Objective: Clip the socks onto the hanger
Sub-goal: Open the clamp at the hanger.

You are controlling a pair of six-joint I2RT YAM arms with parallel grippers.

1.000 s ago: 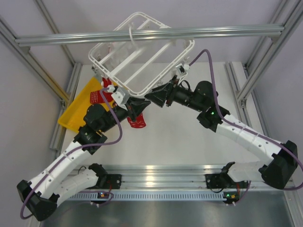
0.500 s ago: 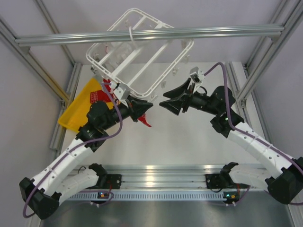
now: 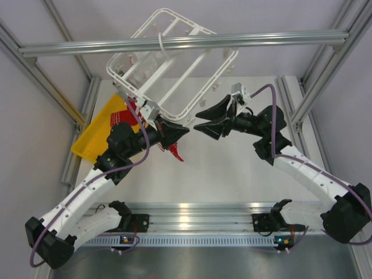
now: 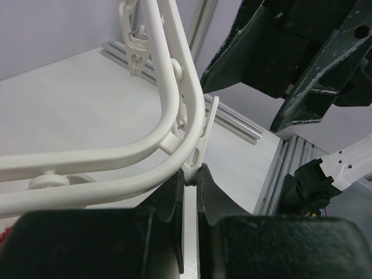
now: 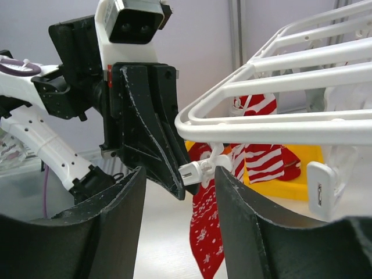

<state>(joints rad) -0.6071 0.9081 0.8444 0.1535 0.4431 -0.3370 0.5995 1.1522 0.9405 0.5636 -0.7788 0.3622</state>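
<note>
The white hanger (image 3: pixel 164 58) hangs tilted from the overhead beam. My left gripper (image 3: pixel 179 132) is at its near corner, shut on a small white clip (image 4: pixel 197 172) under the frame's curved bar (image 4: pixel 189 87). In the right wrist view a red sock with white markings (image 5: pixel 206 232) hangs just below that clip (image 5: pixel 203 170); it shows in the top view as a red strip (image 3: pixel 174 152). My right gripper (image 3: pixel 200 121) is open and empty, facing the clip from the right, its fingers on either side of it (image 5: pixel 179 174) without touching.
A red-and-white striped sock (image 5: pixel 261 154) hangs behind under the hanger's rim (image 5: pixel 290 125). A yellow tray (image 3: pixel 93 133) with more red fabric lies at the left, partly under my left arm. A grey aluminium beam (image 3: pixel 261 38) crosses overhead, with rails along both sides.
My right gripper has drawn back to the right from the hanger's near corner and is still open. My left gripper has stayed at the corner. The red sock now hangs down narrower.
</note>
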